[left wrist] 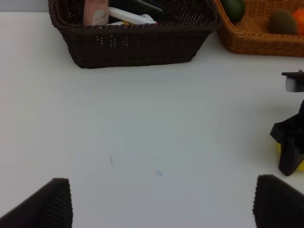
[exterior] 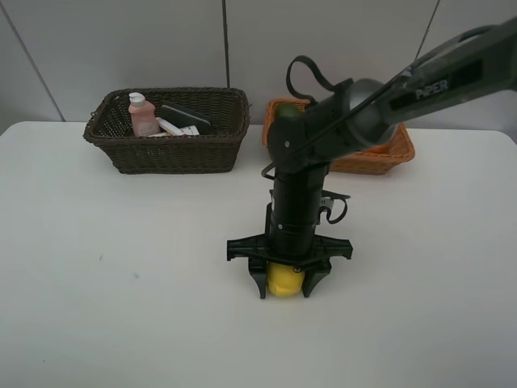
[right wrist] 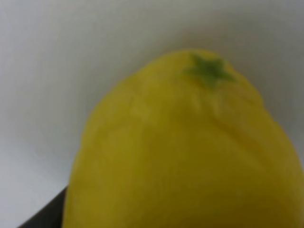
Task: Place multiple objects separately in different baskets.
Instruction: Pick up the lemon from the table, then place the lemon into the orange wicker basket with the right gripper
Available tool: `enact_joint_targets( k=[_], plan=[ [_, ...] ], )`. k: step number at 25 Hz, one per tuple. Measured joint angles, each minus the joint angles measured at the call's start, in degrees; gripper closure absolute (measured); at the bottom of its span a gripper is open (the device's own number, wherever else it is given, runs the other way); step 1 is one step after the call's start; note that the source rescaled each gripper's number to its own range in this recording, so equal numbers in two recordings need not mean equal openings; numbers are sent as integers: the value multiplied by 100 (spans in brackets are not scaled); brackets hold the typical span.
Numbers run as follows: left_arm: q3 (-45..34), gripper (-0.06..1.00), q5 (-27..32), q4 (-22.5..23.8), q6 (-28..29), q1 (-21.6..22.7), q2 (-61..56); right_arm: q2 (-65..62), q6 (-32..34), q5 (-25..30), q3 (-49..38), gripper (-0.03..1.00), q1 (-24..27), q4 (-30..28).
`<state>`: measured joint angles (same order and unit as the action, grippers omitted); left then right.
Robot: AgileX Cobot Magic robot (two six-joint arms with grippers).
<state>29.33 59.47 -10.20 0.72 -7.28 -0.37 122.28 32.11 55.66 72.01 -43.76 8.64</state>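
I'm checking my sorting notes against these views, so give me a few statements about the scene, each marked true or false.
1. The right gripper has its jaws on either side of the yellow lemon. True.
2. The lemon already lies in the orange-tan basket. False: it is on the white table, well in front of both baskets.
3. The small pink bottle stands in the dark brown basket. True.
4. The left gripper holds the marker. False: its jaws are open and empty above bare table; the white-and-red marker lies in the dark brown basket.
5. The left wrist view shows fruit in the orange-tan basket. True.
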Motion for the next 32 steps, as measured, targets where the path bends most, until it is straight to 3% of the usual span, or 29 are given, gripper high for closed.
enact_joint_targets(
  k=[5,12,16,23,29,30,32],
  plan=[
    [0,-6,0,0,0,0,0,-304,-242,125,220,86,0,-254],
    [0,-6,0,0,0,0,0,-857,-512,625,1426,86,318,-1556],
    [0,-6,0,0,0,0,0,-737,-1156,527,2066,86,928,-1555],
    [0,-6,0,0,0,0,0,16,-1816,-327,3041,86,2024,-1285],
    [0,-6,0,0,0,0,0,878,-2313,-643,3649,86,2391,-1244],
    [0,-6,0,0,0,0,0,977,-2324,-702,3686,83,2399,-1251],
    [0,-6,0,0,0,0,0,1096,-2339,-811,3717,40,2405,-1347]
  ],
)
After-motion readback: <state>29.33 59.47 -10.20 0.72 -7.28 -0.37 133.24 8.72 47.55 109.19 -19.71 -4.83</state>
